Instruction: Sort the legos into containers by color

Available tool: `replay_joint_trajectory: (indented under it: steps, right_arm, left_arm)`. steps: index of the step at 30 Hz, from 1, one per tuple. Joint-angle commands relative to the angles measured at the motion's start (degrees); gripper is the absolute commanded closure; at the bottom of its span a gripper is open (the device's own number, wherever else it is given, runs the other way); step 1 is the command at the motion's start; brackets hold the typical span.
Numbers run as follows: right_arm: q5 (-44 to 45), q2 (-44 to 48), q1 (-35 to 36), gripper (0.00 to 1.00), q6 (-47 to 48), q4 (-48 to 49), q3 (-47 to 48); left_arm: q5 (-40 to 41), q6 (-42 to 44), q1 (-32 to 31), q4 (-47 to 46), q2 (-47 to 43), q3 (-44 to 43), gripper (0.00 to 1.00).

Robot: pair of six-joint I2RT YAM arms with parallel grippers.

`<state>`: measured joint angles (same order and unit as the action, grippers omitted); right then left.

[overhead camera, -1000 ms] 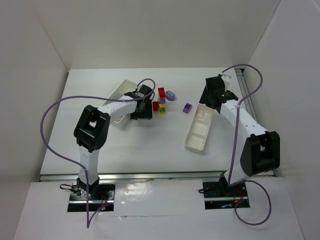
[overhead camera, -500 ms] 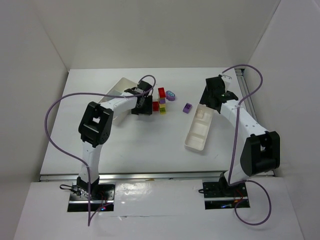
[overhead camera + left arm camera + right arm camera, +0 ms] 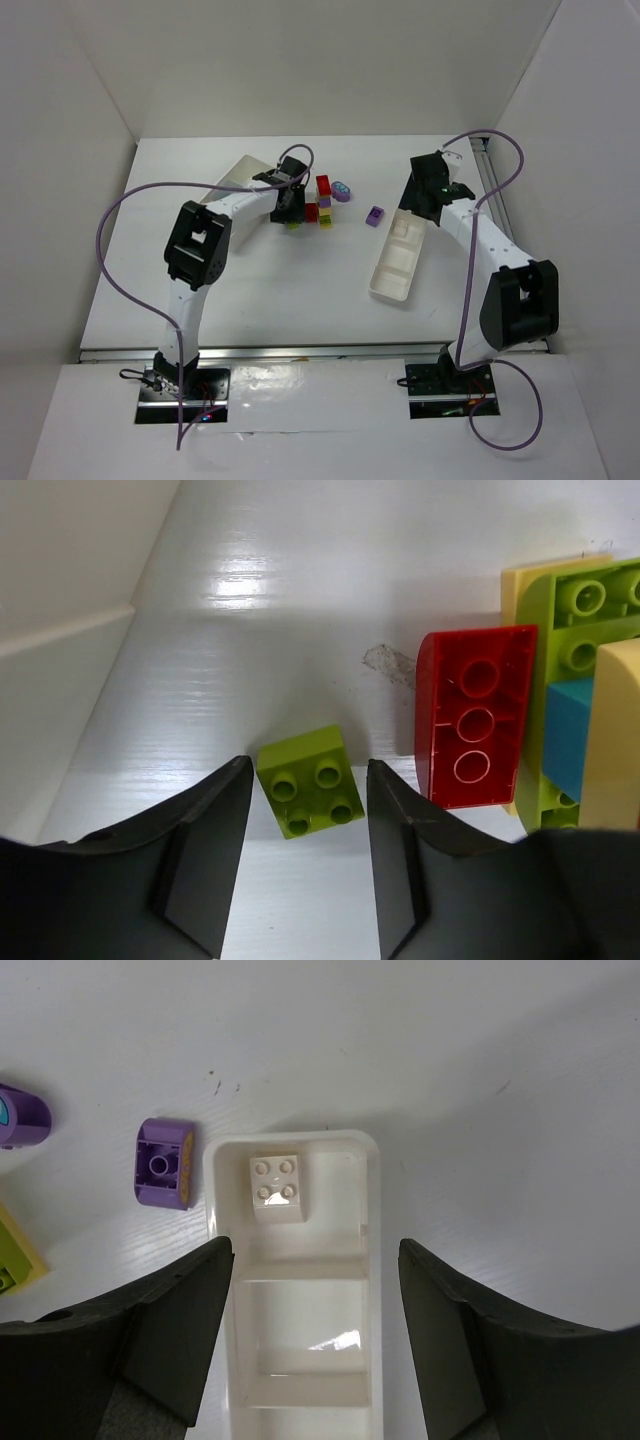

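Lime green brick [image 3: 310, 782] flat on table about midway between far and near edges, left of centre, studs up. Bracketed by left gripper [image 3: 308, 798], jaws spread wide either side, nothing held. Swung here over past second from above small tray [image 3: 232, 182] toward brick cluster; judged lining up pick, green not yet sorted. Red brick [image 3: 475, 715] just beside. Right gripper [image 3: 315, 1252] likewise wide, empty, poised over long tray [image 3: 372, 1220] toward right edge. Seen clearly from right wrist: pale brick [image 3: 277, 1188] in end compartment, purple brick [image 3: 163, 1163] just outside; both visible from above too.
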<state>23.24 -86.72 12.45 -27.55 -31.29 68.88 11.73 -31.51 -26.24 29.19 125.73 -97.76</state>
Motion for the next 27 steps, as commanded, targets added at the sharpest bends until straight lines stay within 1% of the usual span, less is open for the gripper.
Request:
replay_joint_trajectory:
  steps: [1, 3, 4, 5, 8, 10, 11, 14, 17, 20, 23, 27]
  right_arm:
    - [0.6, -0.4, 0.9, 0.25, -0.1, -1.0, 2.2]
    - [0.6, -0.4, 0.9, 0.25, -0.1, -1.0, 2.2]
    - [0.6, -0.9, 0.9, 0.25, -0.1, -1.0, 2.2]
    - [0.6, -0.9, 0.9, 0.25, -0.1, -1.0, 2.2]
    - [0.0, -0.9, 0.9, 0.25, -0.1, -1.0, 2.7]
    - [0.0, -0.9, 0.9, 0.25, -0.1, -1.0, 2.7]
    - [0.0, -0.9, 0.9, 0.25, -0.1, -1.0, 4.0]
    - [1.9, -1.4, 2.0, 0.25, 0.4, -4.5, 7.0]
    - [2.7, -0.1, 2.1, 0.25, 0.4, -4.5, 7.7]
    - [2.2, -0.1, 2.1, 0.25, 0.4, -4.0, 7.1]
    - [1.6, -0.7, 2.1, 0.25, 0.4, -4.0, 7.1]
    - [1.6, -1.8, 2.1, 0.25, 0.4, -3.4, 7.1]
  left_arm:
    - [0.8, -1.1, -0.2, 1.0, -0.4, -1.7, 0.47]
    - [0.8, -1.6, -0.2, 2.5, -1.6, -1.7, 0.55]
    - [0.8, -1.6, -0.2, 3.3, -2.2, -1.7, 0.6]
    - [0.8, -1.6, -0.2, 3.9, -3.7, -2.3, 0.69]
    - [0.8, -1.6, -0.2, 8.0, -7.1, -3.9, 0.83]
    - [0.8, -1.6, -0.2, 10.2, -8.7, -5.9, 0.9]
    - [0.8, -1.6, 0.4, 12.9, -9.4, -6.8, 0.92]
    - [-0.5, -2.2, 1.7, 15.9, -12.4, -9.7, 1.0]
    - [-2.3, -3.3, 4.1, 17.0, -14.1, -12.0, 1.0]
    - [-4.2, -4.5, 7.2, 17.0, -13.1, -16.0, 1.0]
    - [-4.9, -5.2, 9.4, 17.6, -8.6, -20.3, 1.0]
    - [-6.2, -5.8, 12.3, 17.6, -1.1, -28.7, 1.0]
